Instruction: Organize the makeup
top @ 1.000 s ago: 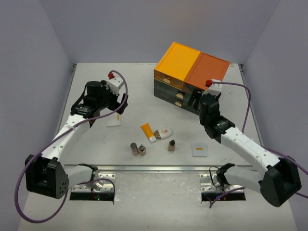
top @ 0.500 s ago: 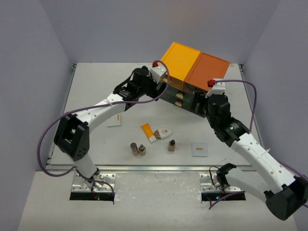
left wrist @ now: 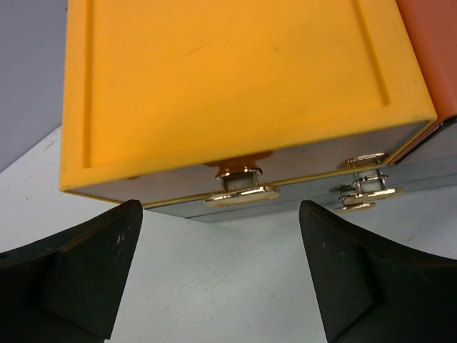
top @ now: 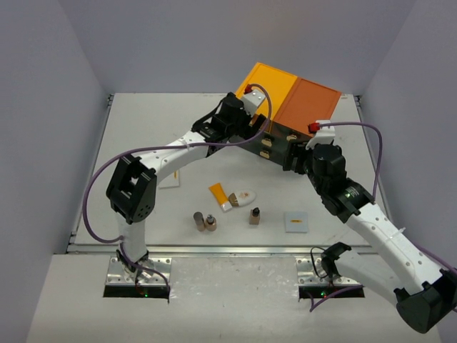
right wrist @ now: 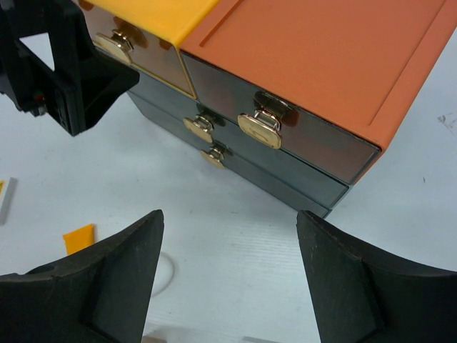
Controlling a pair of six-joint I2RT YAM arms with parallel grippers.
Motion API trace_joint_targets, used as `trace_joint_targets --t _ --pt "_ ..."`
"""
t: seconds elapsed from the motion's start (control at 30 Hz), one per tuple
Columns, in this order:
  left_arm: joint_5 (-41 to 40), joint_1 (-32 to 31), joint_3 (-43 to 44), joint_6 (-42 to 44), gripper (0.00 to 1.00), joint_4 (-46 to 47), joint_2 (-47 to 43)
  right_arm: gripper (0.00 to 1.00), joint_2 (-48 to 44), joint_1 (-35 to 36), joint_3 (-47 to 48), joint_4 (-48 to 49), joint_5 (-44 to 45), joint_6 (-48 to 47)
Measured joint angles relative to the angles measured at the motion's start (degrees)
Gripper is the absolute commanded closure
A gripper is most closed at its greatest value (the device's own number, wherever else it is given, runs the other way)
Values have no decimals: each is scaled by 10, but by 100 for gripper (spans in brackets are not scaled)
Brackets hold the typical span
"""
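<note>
Left gripper (left wrist: pixel 221 275) is wide and empty, facing the handle (left wrist: pixel 241 191) on the yellow drawer of the chest (top: pixel 303 100). Right gripper (right wrist: pixel 227 282) is wide and empty, near the chest's front edge on the orange side. The makeup lies mid-table (top: pixel 143 128). Tube (top: pixel 218 194) has the oval (top: pixel 245 196) just beside it at 3 o'clock. Bottles (top: pixel 199 220) are at 5 and 7, square (top: pixel 296 221) at 4. Bare tabletop separates the chest front from the makeup.
</note>
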Motion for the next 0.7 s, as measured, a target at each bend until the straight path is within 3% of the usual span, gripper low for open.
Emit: trace_joint_targets --t 0.17,0.4,0.47,0.53,0.63,0.7 --pt "-11 0 18 -13 28 0 12 25 0 0 -8 -3 0 0" --pt "-1 0 18 -18 49 -1 13 25 0 0 -15 -5 -1 2" --pt "2 0 18 -20 62 -1 13 25 -1 0 -15 -4 -1 2" --pt "7 -2 18 -21 68 -1 13 25 -2 0 -17 -4 -1 2" --pt "9 -2 18 -23 92 -2 13 25 -4 0 -20 -6 -1 2" --pt "8 -2 18 -24 94 -2 13 25 -7 0 -22 -8 -1 2"
